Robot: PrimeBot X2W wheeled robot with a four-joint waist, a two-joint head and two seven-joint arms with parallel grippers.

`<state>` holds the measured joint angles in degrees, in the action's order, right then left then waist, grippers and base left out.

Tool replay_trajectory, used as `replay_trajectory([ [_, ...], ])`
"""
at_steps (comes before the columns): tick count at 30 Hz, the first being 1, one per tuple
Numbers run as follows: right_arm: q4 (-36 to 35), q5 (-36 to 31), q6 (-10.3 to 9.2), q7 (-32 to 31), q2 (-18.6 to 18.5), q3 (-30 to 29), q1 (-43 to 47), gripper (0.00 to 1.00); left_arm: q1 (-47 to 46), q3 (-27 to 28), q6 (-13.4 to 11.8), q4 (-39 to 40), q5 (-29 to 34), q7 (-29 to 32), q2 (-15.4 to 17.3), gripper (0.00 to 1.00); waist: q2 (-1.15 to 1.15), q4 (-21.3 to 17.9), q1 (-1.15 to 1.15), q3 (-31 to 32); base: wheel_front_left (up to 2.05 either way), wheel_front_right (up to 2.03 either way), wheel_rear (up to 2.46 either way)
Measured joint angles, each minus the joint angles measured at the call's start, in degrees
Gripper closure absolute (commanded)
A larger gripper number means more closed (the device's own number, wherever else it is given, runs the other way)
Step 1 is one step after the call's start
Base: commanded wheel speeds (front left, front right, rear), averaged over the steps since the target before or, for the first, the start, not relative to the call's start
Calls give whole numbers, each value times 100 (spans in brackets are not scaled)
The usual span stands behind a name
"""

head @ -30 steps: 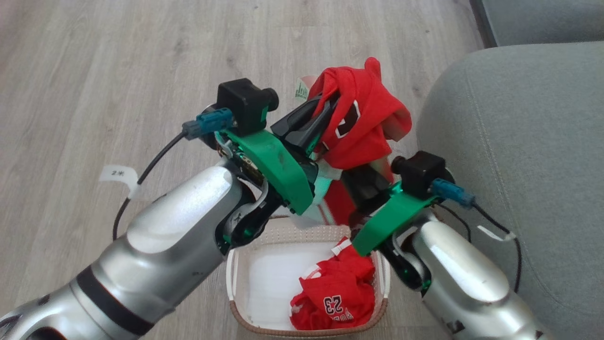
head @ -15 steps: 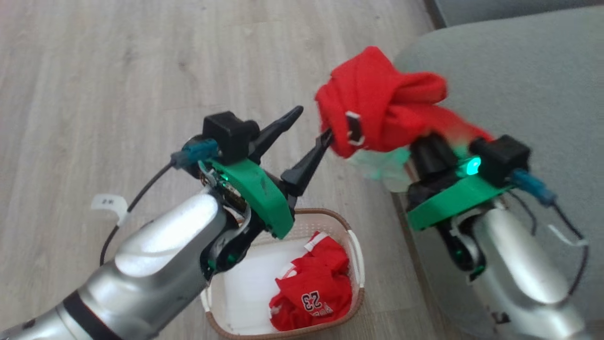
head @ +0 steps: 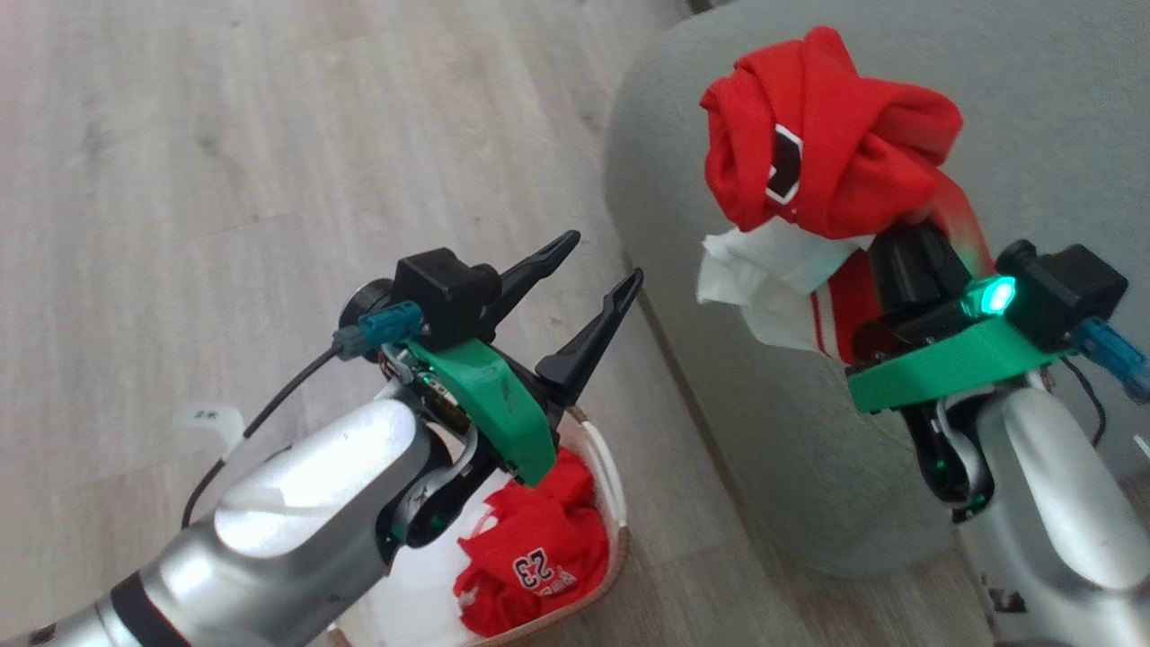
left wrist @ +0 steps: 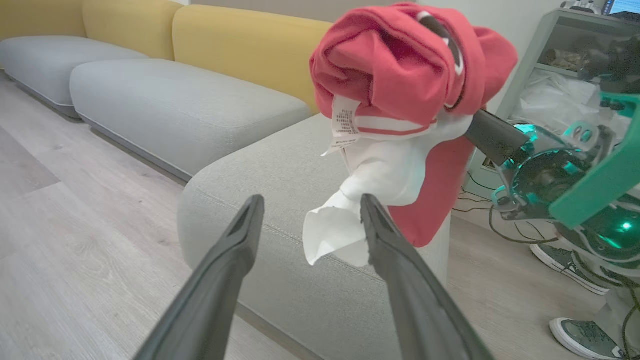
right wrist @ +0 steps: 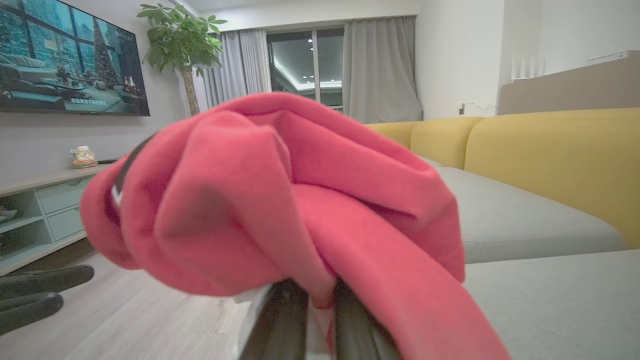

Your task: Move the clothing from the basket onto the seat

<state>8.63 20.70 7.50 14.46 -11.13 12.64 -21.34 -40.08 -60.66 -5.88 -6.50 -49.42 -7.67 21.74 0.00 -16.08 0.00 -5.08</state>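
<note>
Red soft cloth, the bunched jersey garment with white lining (head: 835, 171), has left the left gripper (head: 606, 254), whose two dark pointed fingers now stand wide apart and empty beside the grey-green fabric seat cushion (head: 719, 431) with its rounded edge. The right gripper (right wrist: 312, 315), arm raised, pinches the garment tight above the seat. Beside the seat, the cream oval plastic basket (head: 618, 530) holds another crumpled red garment printed "23" (head: 539, 562).
</note>
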Motion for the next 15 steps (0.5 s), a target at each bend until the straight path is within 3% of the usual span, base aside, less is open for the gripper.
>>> replay_trajectory([
  [15,-364,-107,0,0,-18,-192,250,100,19,-155,-64,127,236,-4,185,0,0,-1114,0,-284,0,0,0],
])
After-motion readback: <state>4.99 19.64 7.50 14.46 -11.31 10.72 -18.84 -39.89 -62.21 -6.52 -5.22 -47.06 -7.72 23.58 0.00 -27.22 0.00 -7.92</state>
